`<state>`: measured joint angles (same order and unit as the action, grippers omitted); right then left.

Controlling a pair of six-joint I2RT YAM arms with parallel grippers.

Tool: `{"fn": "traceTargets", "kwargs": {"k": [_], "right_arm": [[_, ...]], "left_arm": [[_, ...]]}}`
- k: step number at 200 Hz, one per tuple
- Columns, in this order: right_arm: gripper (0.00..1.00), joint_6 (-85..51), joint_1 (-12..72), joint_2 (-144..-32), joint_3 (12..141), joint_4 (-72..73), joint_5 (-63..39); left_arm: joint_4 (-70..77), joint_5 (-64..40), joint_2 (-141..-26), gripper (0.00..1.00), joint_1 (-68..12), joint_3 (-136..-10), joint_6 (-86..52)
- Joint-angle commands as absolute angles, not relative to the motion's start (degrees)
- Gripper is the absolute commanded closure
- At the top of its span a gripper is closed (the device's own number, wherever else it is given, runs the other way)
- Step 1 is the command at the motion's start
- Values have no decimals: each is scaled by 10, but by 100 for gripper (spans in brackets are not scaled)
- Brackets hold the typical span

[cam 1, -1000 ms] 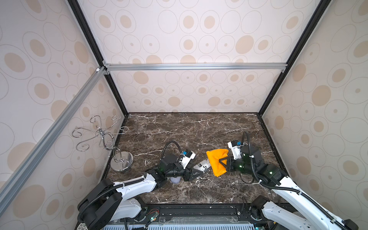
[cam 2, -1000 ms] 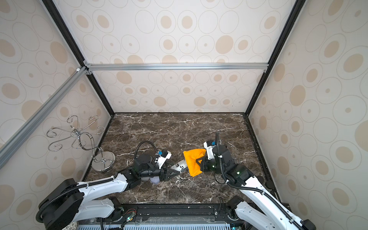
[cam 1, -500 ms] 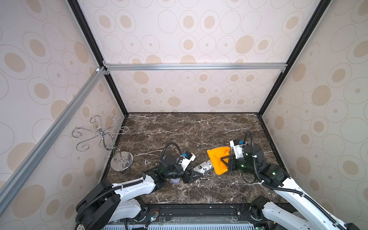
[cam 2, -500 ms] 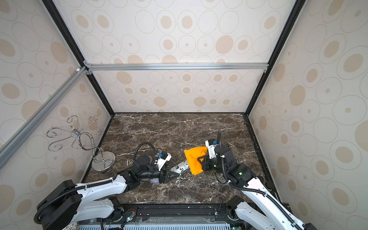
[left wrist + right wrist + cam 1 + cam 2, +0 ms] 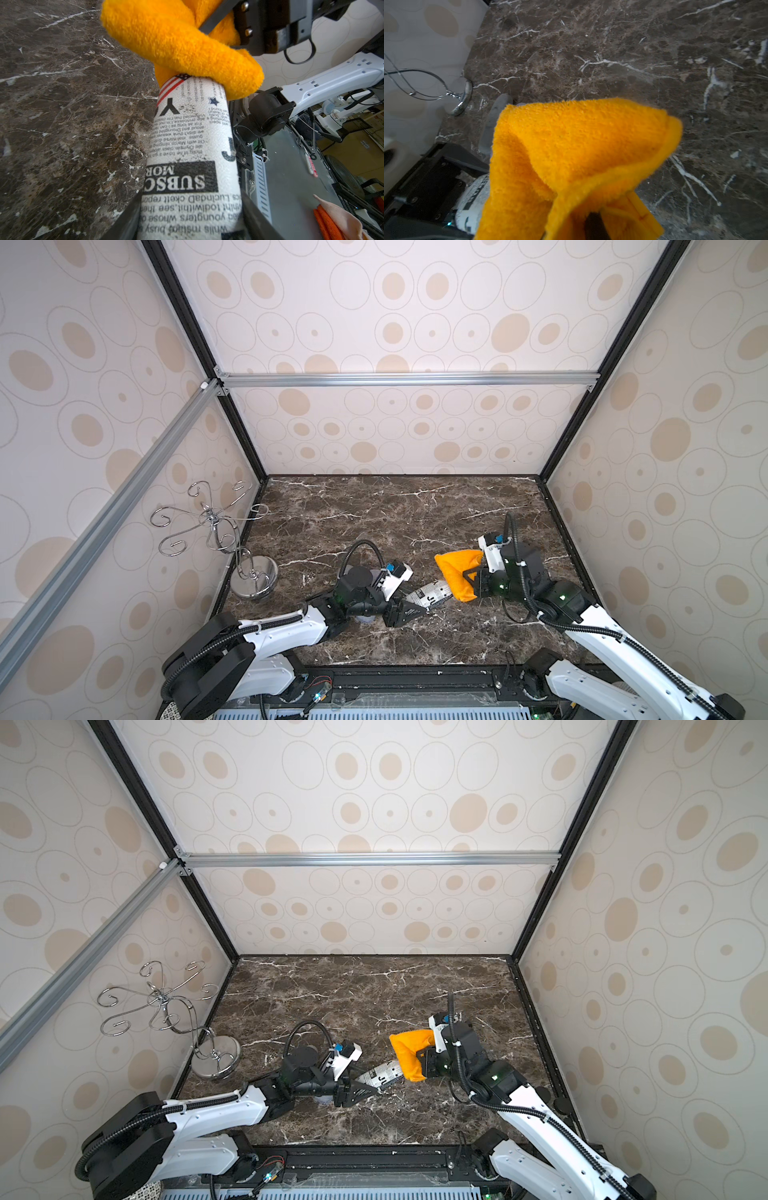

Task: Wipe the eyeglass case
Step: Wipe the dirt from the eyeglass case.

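Marble tabletop [image 5: 374, 514]: left gripper [image 5: 409, 608] clamped on eyeglass case [image 5: 430, 593], right gripper [image 5: 473, 577] clamped on orange cloth [image 5: 455, 568]. Cloth touches the case's far end; most looks left to wipe.

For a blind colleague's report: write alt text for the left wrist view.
A newspaper-print eyeglass case, gripped at its near end by the dark jaws of the left gripper, has a fluffy orange cloth draped over its far end, held by the right gripper. Dark brown marble tabletop lies alongside.

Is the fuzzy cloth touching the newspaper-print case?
Yes, the orange cloth lies folded over the far end of the eyeglass case.
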<state>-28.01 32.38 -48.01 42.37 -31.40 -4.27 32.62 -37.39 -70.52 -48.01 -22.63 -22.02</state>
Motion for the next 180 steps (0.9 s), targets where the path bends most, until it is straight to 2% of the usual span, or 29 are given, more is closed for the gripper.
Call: {"fn": "traceTargets", "kwargs": {"k": [1,31,58,76,127,147,180], "right_arm": [[100,-270,322,-464,438,-321,-43],[100,-263,322,-423,421,-277,-156],[100,-259,322,-414,408,-265,-193],[100,-258,322,-429,415,-295,-152],[100,-263,322,-478,467,-407,76],[100,-249,320,-483,487,-425,96],[100,-218,312,-501,534,-450,83]], "left_arm": [[368,-374,-699,54,-486,-239,-200],[367,-364,-700,54,-486,-238,-197],[365,-362,-701,54,-486,-240,-196],[357,-362,-701,53,-486,-243,-193],[301,-316,-673,54,-501,-249,-173],[265,-274,-660,54,-516,-255,-158],[186,-119,-643,54,-565,-278,-109]]}}
